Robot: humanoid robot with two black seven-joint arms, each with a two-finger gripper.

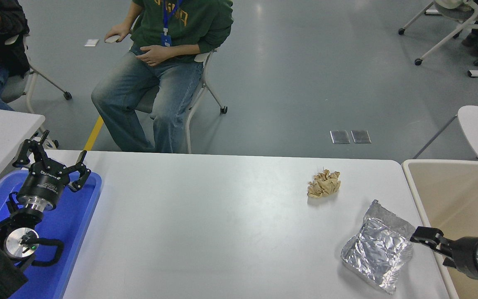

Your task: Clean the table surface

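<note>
- Two pieces of litter remained on the table surface (222,232), so we judged the clearing only under way, with a pickup of the nearer piece in hand.
- Nearest, by the front right corner, lay a crumpled silver foil bag (376,246); our right gripper (430,246) hung just beside its right edge, over the table's right edge, apparently not touching it.
- Its fingers looked parted wide and held nothing, though the angle left the exact gap unclear to us.
- We reckoned the next move called for reaching left over the bag, closing on a raised fold, then carrying it to the beige bin (450,174) past the right edge.
- Our left gripper (52,160) sat parked wide apart above the blue tray (77,224) at the left edge.
- Farther back, toward the far right corner, sat a crumpled brown paper wad (324,184).
</note>
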